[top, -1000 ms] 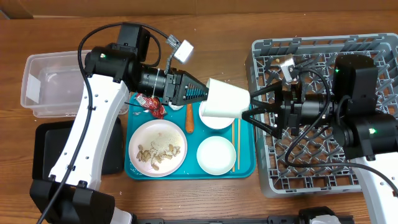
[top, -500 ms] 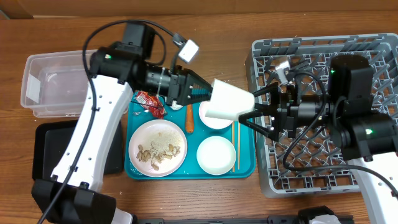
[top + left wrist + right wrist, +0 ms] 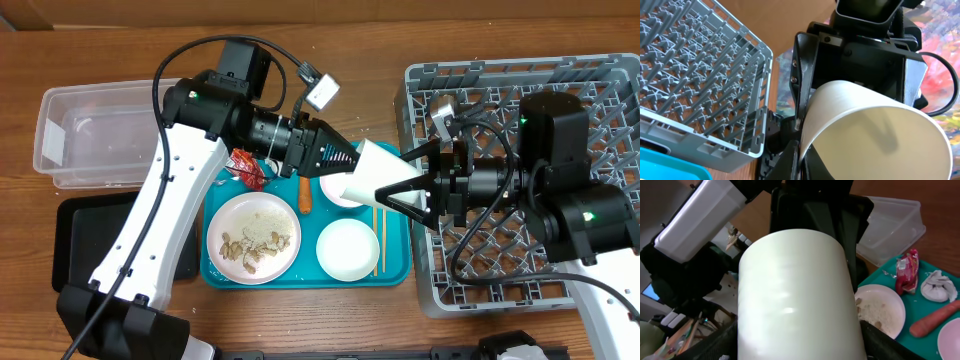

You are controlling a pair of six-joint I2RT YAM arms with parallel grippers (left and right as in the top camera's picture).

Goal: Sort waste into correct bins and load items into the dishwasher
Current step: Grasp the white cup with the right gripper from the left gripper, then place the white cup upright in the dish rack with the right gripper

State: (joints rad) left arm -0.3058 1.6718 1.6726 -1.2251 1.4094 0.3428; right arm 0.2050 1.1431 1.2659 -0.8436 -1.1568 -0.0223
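**A:** From above, why is the cup (image 3: 372, 172) hanging in mid-air?

**B:** It reads as a hand-over. The left hand (image 3: 345, 162) is clenched on one end of it, above the right part of the teal tray (image 3: 395, 272). The right hand (image 3: 392, 172) reaches in from the rack (image 3: 600, 80) with a finger on each side of the other end. I judge the cup is bound for the rack, since only the right arm sits over that.

**A:** Any room to move?

**B:** Little between the arms. A bowl (image 3: 347, 250) and the chopsticks (image 3: 379, 235) lie just beneath. The rack's near wall stands just to the right, so the cup must pass over it. The plate (image 3: 212, 235) of scraps (image 3: 250, 245), the carrot (image 3: 304, 192) and the wrapper (image 3: 248, 168) are on the teal tray. The tub (image 3: 90, 135) and black tray (image 3: 75, 240) sit on the counter (image 3: 360, 40), well apart to the left.

**A:** And the left wrist?

**B:** The cup (image 3: 865, 125) fills the lower right. A dark finger of the right hand runs along its left edge, touching or just beside, I cannot tell which. The rack (image 3: 700, 65) shows open rows of pegs to the left.

**A:** Right wrist?

**B:** The cup's wall (image 3: 800, 305) fills the gap between the spread fingers (image 3: 715, 345). They are not visibly clamped. Beyond lie the tub (image 3: 895, 225), wrapper (image 3: 905, 270), paper ball (image 3: 937, 287) and carrot (image 3: 935, 320).
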